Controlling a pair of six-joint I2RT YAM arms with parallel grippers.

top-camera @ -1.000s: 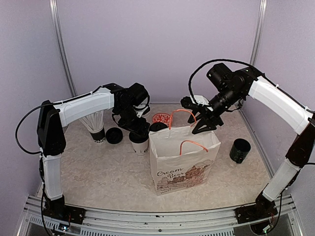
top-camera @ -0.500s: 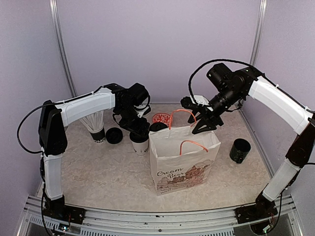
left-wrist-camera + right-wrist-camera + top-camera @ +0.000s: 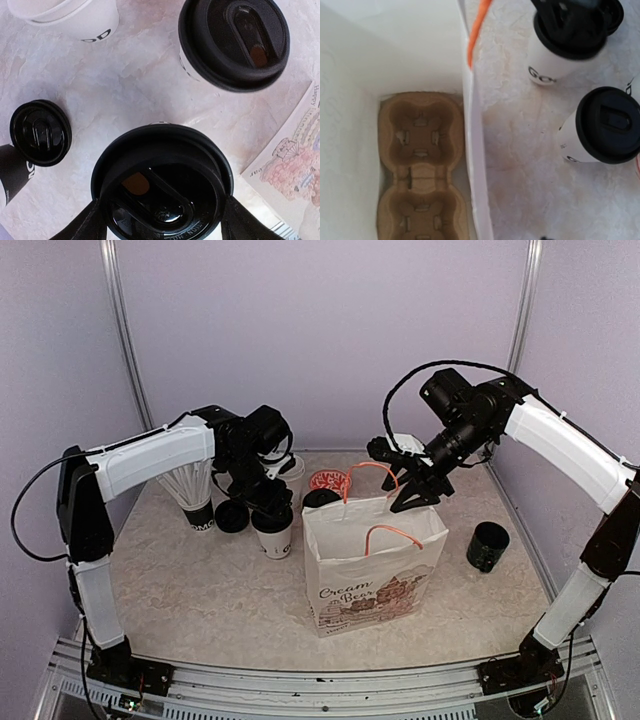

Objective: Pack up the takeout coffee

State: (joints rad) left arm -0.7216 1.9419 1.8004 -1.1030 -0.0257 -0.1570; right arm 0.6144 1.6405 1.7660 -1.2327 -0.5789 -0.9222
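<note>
Two white takeout coffee cups with black lids stand left of the bag. My left gripper (image 3: 268,505) (image 3: 162,215) is shut on the nearer cup (image 3: 274,536) (image 3: 162,182) (image 3: 559,45), with a finger on each side of its lid. The other cup (image 3: 320,498) (image 3: 234,42) (image 3: 600,125) stands free near the bag's back left corner. The white paper bag (image 3: 372,560) (image 3: 475,150) stands open, and a brown cardboard cup carrier (image 3: 422,165) lies empty on its floor. My right gripper (image 3: 415,502) is at the bag's back rim by the orange handle (image 3: 368,472), jaws apart.
A loose black lid (image 3: 232,515) (image 3: 41,132) lies beside a black-based cup of white straws (image 3: 197,502). A lidless white cup (image 3: 293,469) (image 3: 70,15) stands behind my left gripper. A round red item (image 3: 328,481) is behind the bag. A black pot (image 3: 487,545) stands at right.
My left gripper has closed on the nearer cup's lid and shifted left with the cup, away from the bag. The right arm and bag have not moved.
</note>
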